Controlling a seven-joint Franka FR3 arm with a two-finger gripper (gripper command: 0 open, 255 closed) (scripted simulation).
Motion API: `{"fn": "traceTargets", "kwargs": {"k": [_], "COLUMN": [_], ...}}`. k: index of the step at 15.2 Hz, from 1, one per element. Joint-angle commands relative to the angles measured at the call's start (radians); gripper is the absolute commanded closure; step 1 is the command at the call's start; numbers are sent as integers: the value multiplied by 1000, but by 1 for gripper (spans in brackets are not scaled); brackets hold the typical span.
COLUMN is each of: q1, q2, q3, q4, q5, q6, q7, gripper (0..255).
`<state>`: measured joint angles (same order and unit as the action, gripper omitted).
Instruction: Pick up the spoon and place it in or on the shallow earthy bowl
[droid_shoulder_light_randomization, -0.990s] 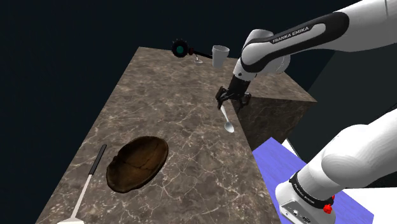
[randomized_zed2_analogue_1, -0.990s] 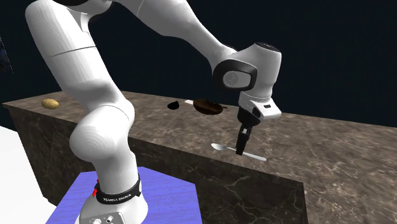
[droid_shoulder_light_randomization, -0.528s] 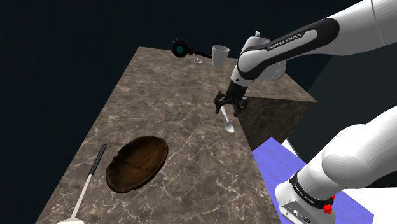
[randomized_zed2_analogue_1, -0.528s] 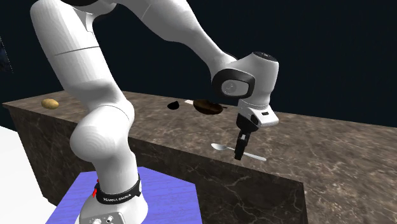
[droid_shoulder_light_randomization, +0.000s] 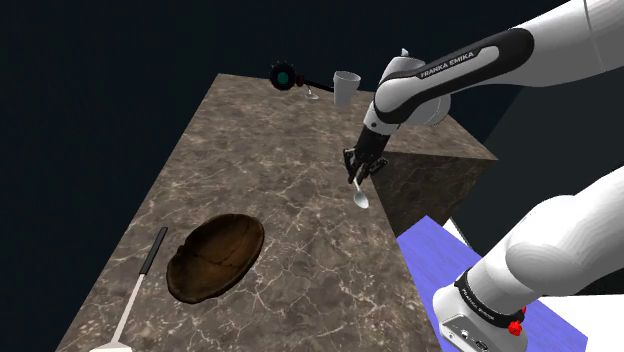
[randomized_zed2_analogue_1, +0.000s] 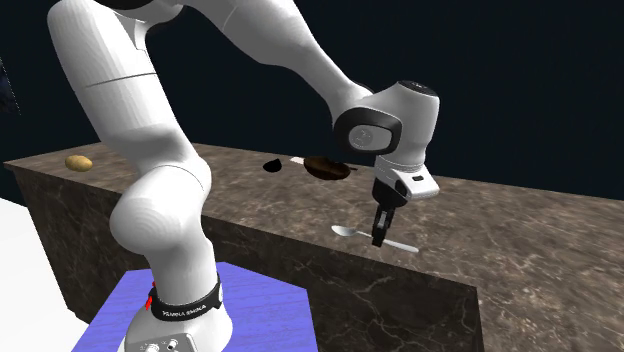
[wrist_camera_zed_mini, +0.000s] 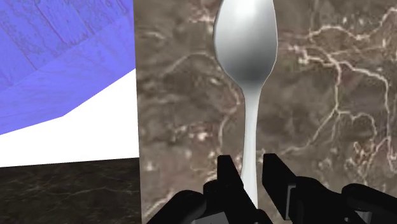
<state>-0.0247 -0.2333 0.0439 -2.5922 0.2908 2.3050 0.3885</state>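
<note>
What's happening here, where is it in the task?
The white Franka arm is about to grasp the spoon. Its gripper is down at the marble counter, near the edge on the stand's side, with its fingers either side of the spoon's handle, not yet closed on it. The spoon looks flat on the counter, not yet lifted. The shallow brown bowl it should go into sits apart from it, toward the shoulder view's lower left.

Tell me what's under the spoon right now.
Brown veined marble counter shows under and around the spoon, close to the counter's edge. The far end of the handle runs beneath the gripper, so whatever is under that part is covered.
</note>
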Motion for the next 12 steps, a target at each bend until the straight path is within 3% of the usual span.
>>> {"fn": "traceTargets", "kwargs": {"k": [1,6,12], "q1": [3,4,-2], "q2": [5,2,-56], "q3": [4,4,2], "q4": [0,-2,32], "q5": [3,3,-17], "q6": [3,2,-89], "q7": [0,0,24], "gripper": [255,255,255]}}
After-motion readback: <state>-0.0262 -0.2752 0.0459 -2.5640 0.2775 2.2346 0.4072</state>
